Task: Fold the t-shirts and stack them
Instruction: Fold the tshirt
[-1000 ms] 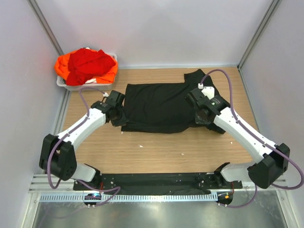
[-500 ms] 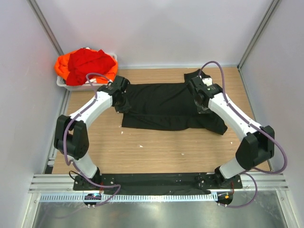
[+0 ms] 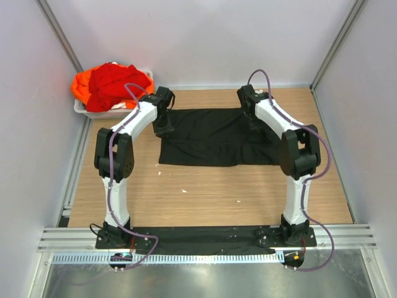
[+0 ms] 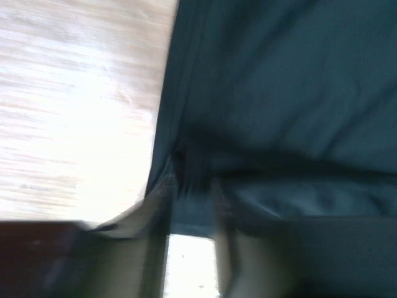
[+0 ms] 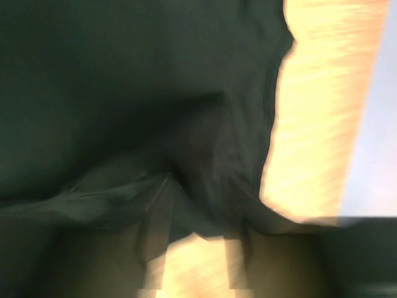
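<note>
Handling soft, light, floppy cloth: black t-shirt [image 3: 217, 139] lying flat toward the table's [image 3: 205, 186] far edge. Left gripper [image 3: 165, 129] at its left edge, right gripper [image 3: 255, 124] over its right part. Fingers slightly parted around a hem, views blurred; pinching or not, cannot tell. Best pinched at corners, layers together, against sagging.

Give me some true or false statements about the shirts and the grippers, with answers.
The black t-shirt lies on the table. True.
The red t-shirt is spread flat on the table. False: it is bunched in the white tub.
The orange t-shirt is in that tub too. True.
Both grippers hang over bare wood. False: the left gripper and the right gripper are at the black t-shirt's two ends.
</note>
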